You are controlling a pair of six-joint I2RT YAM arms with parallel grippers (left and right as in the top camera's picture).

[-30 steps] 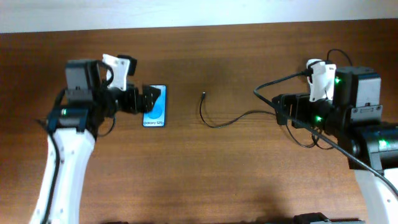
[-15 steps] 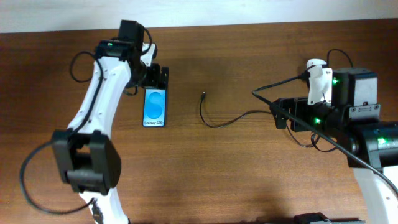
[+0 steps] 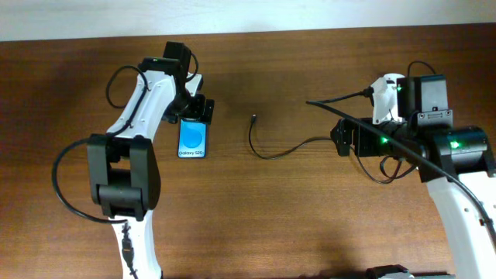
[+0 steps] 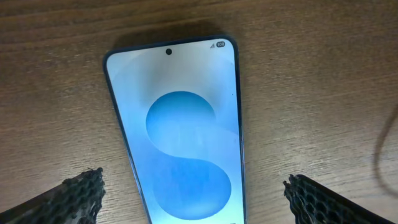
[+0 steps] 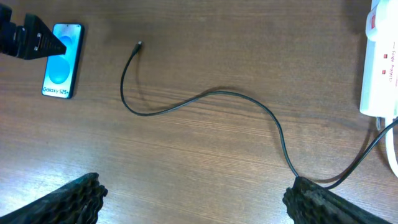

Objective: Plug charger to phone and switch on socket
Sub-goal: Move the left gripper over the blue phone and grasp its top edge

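The phone (image 3: 193, 142) lies flat on the wooden table with its blue screen up. It fills the left wrist view (image 4: 180, 137) and shows small at the upper left of the right wrist view (image 5: 62, 61). My left gripper (image 3: 195, 110) is open, hovering at the phone's far end, its fingers either side of the phone (image 4: 196, 193). The charger (image 3: 271, 147) is a thin black cable curving across the table, its plug tip (image 5: 138, 44) free. My right gripper (image 5: 199, 193) is open and empty above the cable's right part. The socket (image 5: 380, 56) is at the right edge.
The socket is hidden under my right arm (image 3: 403, 116) in the overhead view. A thick white cord (image 5: 390, 134) leaves the socket's near end. Bare wooden table (image 3: 271, 217) lies between the phone and the cable tip.
My left arm has swung from the phone's left side round to its far end, and the gripper now sits over the phone's top. My right arm shifted slightly left.
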